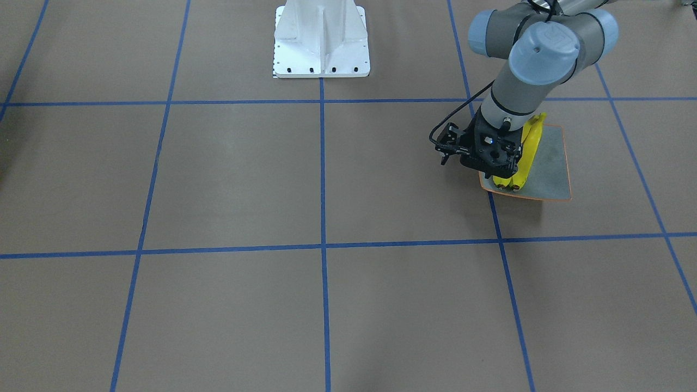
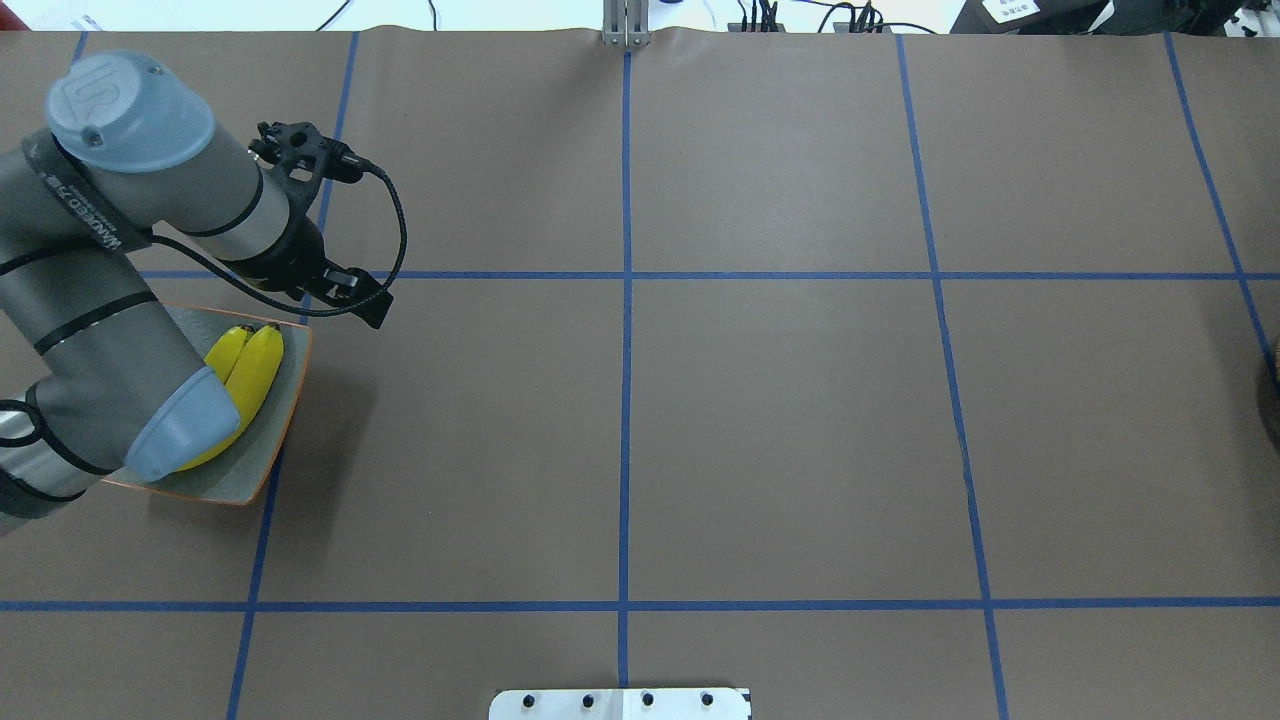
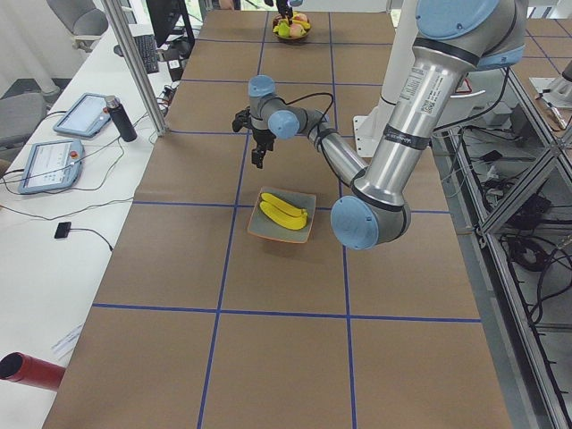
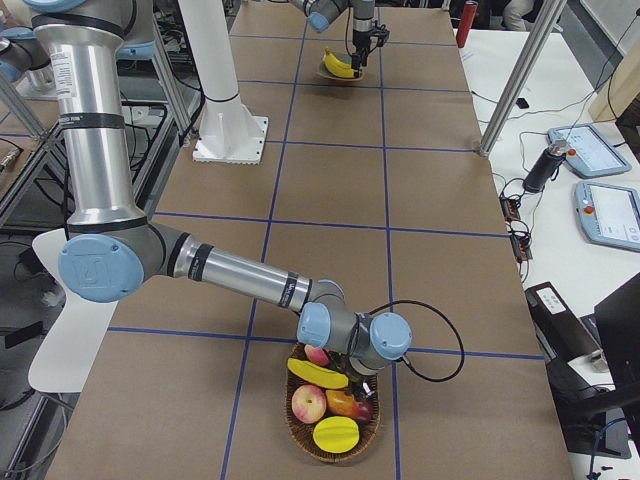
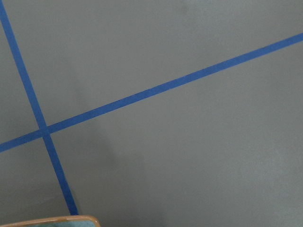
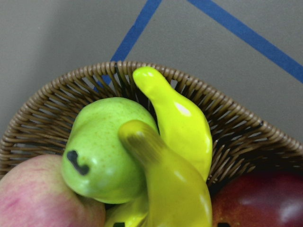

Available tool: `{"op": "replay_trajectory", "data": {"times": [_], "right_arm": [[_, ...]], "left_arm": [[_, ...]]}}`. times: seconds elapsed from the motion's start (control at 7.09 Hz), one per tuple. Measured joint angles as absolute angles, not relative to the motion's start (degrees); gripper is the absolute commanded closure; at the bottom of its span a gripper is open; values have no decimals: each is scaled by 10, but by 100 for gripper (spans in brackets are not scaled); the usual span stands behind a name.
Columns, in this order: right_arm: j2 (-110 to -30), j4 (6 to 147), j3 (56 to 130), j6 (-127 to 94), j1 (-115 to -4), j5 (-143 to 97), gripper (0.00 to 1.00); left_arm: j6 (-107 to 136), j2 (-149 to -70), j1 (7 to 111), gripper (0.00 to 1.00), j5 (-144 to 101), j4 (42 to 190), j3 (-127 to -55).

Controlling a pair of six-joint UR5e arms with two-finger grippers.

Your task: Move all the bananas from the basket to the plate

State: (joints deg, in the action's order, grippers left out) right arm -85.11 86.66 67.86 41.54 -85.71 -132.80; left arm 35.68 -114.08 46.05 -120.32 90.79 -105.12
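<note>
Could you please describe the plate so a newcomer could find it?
On the brown table, look under the robot's left arm. The plate there is square, grey-blue with a thin orange rim, carrying two bananas, unlike the woven basket opposite.

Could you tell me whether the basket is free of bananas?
No, a banana lies in the basket among the other fruit.

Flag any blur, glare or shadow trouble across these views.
Right wrist-mounted: very close, the nearest banana goes soft at the bottom edge, small glare on the green fruit. Left wrist-mounted: even light, only a corner of the plate shows. Overhead exterior: soft shadow on the table beside the plate.
</note>
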Motion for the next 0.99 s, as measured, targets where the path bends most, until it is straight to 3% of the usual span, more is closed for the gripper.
{"op": "replay_trajectory", "data": {"times": [0.14,0.28,0.42,0.99], "right_arm": [[-851,867,678,415,-856,-1328,55],[-850,867,678,415,-855,-1328,83],[-850,866,678,415,-855,-1328,100],[-840,866,692,414,-855,-1329,100]], "left_arm": [[357,-1141,461,0,-1203,908,-1051],[357,-1140,461,0,-1203,908,-1051],[357,-1140,461,0,-1203,908,-1051],[357,-1141,460,0,-1203,908,-1050]]}}
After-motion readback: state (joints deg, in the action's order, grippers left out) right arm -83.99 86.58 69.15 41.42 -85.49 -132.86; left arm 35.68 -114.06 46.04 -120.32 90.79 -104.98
